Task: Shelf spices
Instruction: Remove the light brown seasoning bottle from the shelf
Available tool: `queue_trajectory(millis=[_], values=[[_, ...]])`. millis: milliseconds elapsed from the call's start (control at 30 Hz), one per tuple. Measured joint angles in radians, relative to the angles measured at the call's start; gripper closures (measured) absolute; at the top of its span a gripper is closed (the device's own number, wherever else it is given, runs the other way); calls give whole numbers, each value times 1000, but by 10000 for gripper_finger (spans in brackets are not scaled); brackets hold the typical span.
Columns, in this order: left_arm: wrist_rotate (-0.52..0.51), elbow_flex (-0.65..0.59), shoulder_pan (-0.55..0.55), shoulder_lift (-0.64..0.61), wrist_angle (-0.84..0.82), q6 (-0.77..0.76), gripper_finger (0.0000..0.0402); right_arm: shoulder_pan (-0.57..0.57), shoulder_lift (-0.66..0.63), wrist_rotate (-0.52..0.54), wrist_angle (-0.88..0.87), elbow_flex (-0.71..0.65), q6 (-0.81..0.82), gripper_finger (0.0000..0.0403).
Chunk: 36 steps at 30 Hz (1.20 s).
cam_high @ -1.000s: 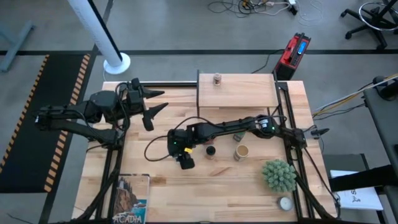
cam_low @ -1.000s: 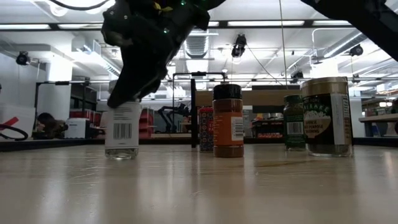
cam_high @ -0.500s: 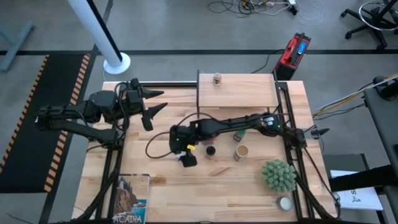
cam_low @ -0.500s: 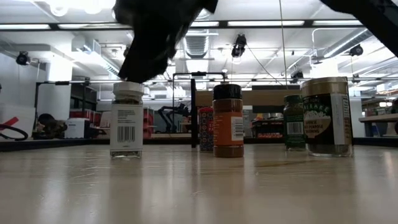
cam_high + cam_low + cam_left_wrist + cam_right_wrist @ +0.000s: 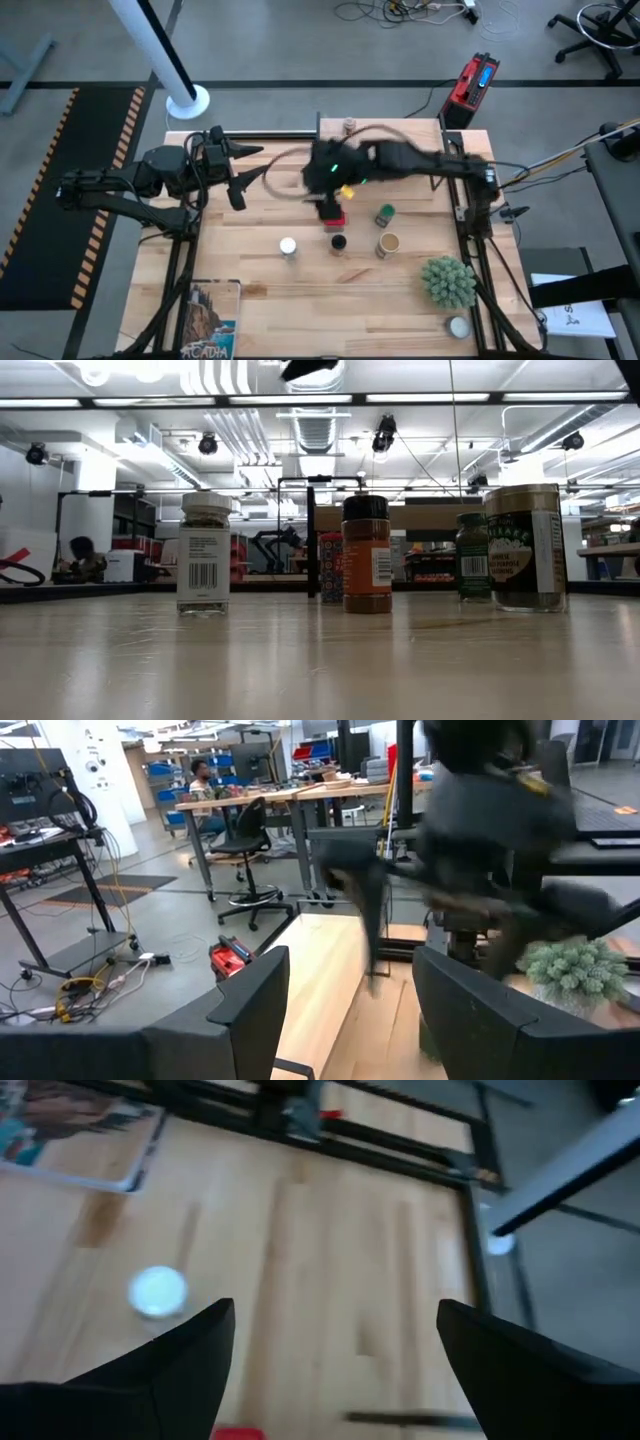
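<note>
The white-lidded jar (image 5: 288, 247) stands upright on the tabletop, also in the low view (image 5: 204, 552) and the right wrist view (image 5: 158, 1291). A black-lidded jar (image 5: 339, 242), a red tin (image 5: 333, 217), a green-lidded jar (image 5: 385, 214) and a tan cylinder (image 5: 389, 243) stand on their bases near it. One jar (image 5: 348, 126) stands on the shelf (image 5: 425, 135). My right gripper (image 5: 328, 200) hangs open and blurred above the red tin, with nothing between its fingers (image 5: 335, 1308). My left gripper (image 5: 258, 160) waits open at the far left.
A spiky green plant (image 5: 448, 281) and a flat white round tin (image 5: 459, 326) sit at the near right. A picture book (image 5: 210, 318) lies at the near left edge. Dark frame rails run along both sides of the table.
My right gripper has let go of the white-lidded jar, risen and swung fast toward the table's far edge and the shelf. The jar stays standing upright on the table where it was set down.
</note>
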Motion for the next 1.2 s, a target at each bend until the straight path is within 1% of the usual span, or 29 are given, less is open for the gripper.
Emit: queue_trajectory(millis=[167,367,533,667,800,900,1200], values=[[0,0,0,0,1,0,198,-131,-43,16,-10,-19,-48,80],[0,0,0,0,0,0,198,-310,-48,14,-20,-59,-127,80],[0,0,0,0,-7,0,198,-456,-47,-82,-12,-85,-160,80],[0,0,0,0,-10,0,198,-545,-47,-123,-14,-116,-186,80],[0,0,0,0,-13,0,198,-611,-46,-225,-6,-157,-208,80],[0,0,0,0,-15,0,198,-644,-42,-274,43,-204,-201,80],[0,0,0,0,-23,1,198,-659,-41,-282,163,-361,-205,80]])
